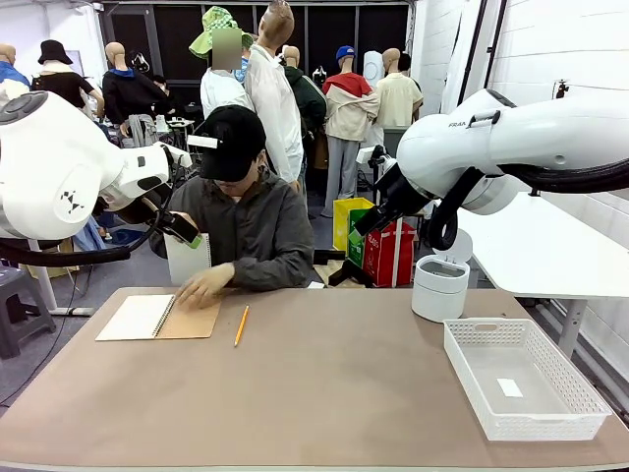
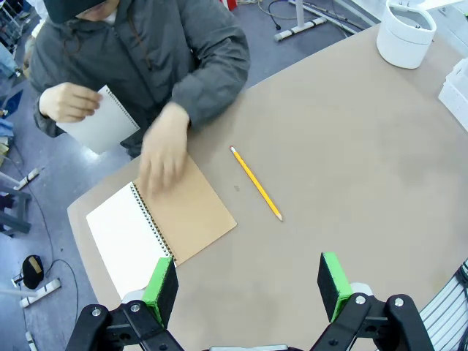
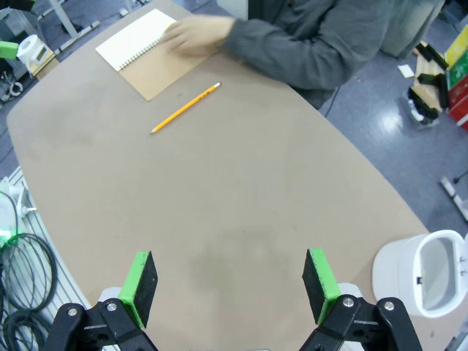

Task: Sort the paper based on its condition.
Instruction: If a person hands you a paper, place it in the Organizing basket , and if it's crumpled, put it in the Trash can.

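Note:
The person at the far side holds a white sheet of paper (image 1: 187, 259) (image 2: 99, 126) upright in one hand, off the table's edge. Their other hand (image 1: 203, 285) (image 2: 164, 156) rests on a spiral notepad (image 1: 157, 317) (image 2: 157, 228) (image 3: 146, 45) lying open on the table. My left gripper (image 1: 185, 232) (image 2: 247, 287) hangs open and empty high above the table's left side, close to the held sheet in the front view. On the right, my right gripper (image 1: 360, 226) (image 3: 229, 284) is raised over the table, also open and empty.
A yellow pencil (image 1: 241, 324) (image 2: 256, 183) (image 3: 186, 107) lies beside the notepad. A white mesh basket (image 1: 575, 391) stands at the near right with a small white scrap (image 1: 509, 386) inside. A round white bin (image 1: 438, 288) (image 2: 406, 33) (image 3: 425, 274) sits behind it.

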Controlling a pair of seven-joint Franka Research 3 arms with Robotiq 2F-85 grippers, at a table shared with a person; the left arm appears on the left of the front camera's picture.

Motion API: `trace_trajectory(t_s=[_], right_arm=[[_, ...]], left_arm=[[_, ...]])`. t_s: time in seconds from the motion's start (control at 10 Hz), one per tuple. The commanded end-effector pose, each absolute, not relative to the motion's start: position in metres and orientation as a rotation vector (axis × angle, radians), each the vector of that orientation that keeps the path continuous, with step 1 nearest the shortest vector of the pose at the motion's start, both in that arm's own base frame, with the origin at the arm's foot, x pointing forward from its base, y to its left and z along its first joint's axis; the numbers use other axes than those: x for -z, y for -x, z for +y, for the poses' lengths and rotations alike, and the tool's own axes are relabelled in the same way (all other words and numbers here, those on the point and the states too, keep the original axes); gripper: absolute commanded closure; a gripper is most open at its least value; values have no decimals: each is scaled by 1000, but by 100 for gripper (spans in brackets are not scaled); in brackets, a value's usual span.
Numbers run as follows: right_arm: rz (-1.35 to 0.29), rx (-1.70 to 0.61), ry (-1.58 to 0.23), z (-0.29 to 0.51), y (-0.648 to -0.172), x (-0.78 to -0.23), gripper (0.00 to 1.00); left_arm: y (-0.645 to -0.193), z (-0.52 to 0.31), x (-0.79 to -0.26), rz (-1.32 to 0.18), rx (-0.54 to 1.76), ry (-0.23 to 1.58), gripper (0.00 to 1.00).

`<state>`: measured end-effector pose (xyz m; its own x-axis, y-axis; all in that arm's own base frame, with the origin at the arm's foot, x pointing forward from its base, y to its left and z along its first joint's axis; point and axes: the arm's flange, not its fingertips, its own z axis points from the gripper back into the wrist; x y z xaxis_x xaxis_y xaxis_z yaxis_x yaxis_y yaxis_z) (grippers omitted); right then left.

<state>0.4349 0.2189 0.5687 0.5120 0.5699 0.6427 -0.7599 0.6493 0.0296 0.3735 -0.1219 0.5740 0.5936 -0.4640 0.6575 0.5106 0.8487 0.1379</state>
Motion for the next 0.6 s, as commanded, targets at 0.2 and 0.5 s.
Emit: trace_trajectory(t_s=[0.2,0.5], right_arm=[[-639,-817,-329,220,-436,-567,0],[-639,-817,-329,220,-436,-567,0]], left_arm=[[-374,-121,-575,-746,569,69,0],[-374,-121,-575,-746,569,69,0]])
